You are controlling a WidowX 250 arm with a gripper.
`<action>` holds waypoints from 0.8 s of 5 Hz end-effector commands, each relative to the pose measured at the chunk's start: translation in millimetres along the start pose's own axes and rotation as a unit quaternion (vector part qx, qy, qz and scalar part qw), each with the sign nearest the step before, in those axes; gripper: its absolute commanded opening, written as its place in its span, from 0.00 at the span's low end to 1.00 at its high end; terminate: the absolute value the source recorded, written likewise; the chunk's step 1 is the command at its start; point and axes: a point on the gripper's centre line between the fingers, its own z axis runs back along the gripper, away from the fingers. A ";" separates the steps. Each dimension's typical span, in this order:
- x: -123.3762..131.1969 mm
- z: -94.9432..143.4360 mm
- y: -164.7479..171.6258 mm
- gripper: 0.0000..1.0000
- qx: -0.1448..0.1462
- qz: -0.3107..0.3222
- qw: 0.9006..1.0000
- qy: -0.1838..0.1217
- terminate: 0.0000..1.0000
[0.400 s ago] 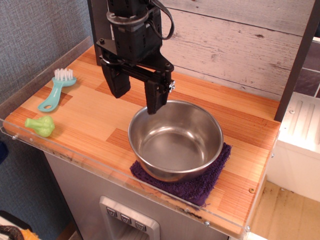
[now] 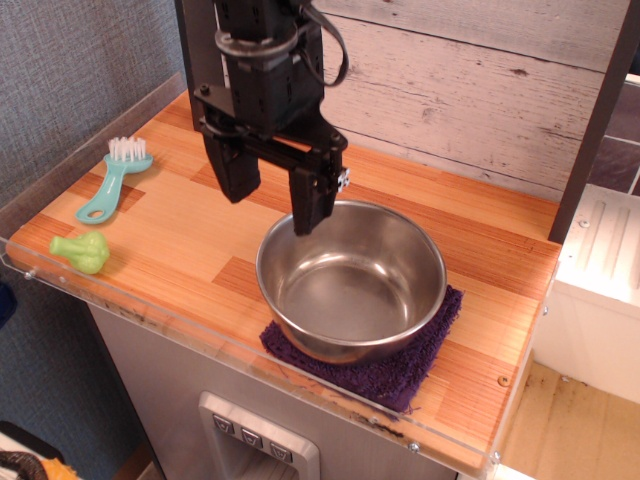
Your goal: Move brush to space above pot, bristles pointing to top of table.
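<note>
Gripper [image 2: 268, 193] is drifting slightly toward 9 o'clock, spread and empty.
Approach step: next it is needing to reach the brush [image 2: 115, 177] at the bench's [image 2: 200, 225] 9 o'clock edge, away from the pot [image 2: 352, 278].

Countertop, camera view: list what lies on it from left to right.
Green toy → brush → end effector, open and hovering above the wood → pot on a purple cloth.

- The top edge is cutting off the arm above your gripper [image 2: 272, 205].
- The pot [image 2: 352, 278] is hiding most of the purple cloth [image 2: 400, 366].
</note>
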 end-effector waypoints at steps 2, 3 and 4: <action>-13.7 33.8 123.2 1.00 0.051 0.140 0.988 -0.032 0.00; -7.0 22.7 162.9 1.00 0.087 0.181 0.979 -0.041 0.00; 9.7 -9.4 174.9 1.00 0.098 0.207 0.972 -0.042 0.00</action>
